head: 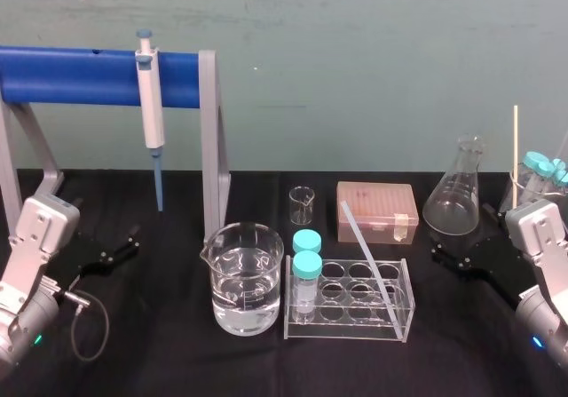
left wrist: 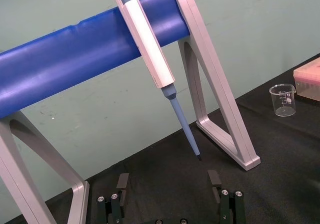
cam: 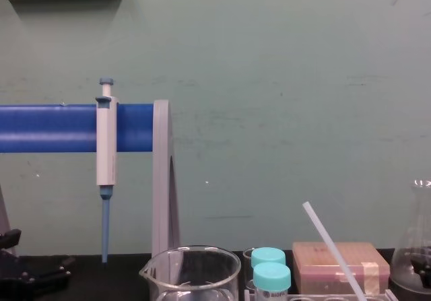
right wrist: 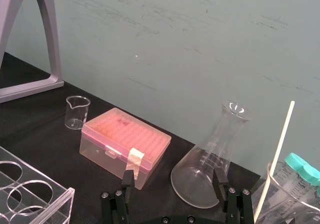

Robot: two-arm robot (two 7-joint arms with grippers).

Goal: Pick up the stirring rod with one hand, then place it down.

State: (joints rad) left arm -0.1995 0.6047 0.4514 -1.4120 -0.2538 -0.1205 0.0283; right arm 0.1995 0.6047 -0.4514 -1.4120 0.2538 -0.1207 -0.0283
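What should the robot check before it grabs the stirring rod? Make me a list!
1. Stirring rod found, leaning in the clear rack: ok.
2. Right claw open: ok.
3. Left claw open, far off by the pipette stand: ok.
4. Right claw at the rod: not ok, it sits near the flask.
5. Capped tubes apart from the rod: ok.
6. Rod's lower end free to lift out: cannot tell.
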